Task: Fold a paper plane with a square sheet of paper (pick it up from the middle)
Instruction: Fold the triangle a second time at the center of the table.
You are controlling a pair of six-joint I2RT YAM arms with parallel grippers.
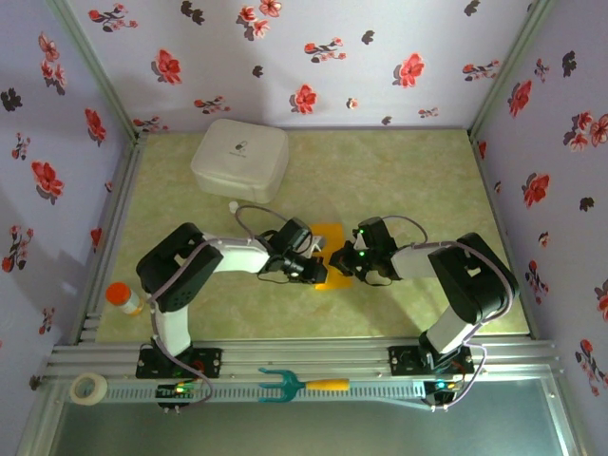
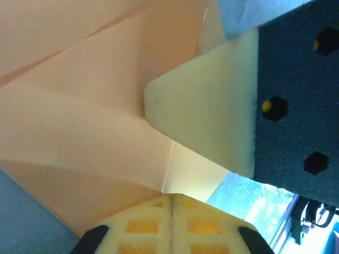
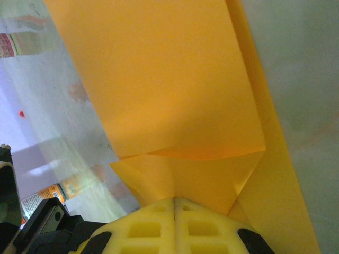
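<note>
The orange-yellow paper lies partly folded on the mat at the middle of the table, between the two arms. My left gripper comes at it from the left and my right gripper from the right, their tips close together. In the left wrist view the folded paper runs a crease straight into the left gripper, whose jaws are shut on it. One pale right finger rests against the sheet. In the right wrist view the paper rises as layered flaps, and the right gripper is shut on a pinched ridge.
A white lidded box stands at the back left of the mat. A small orange-capped bottle sits at the left edge. On the front rail lie a tape roll and a teal fork with a yellow handle. Flowered walls enclose three sides.
</note>
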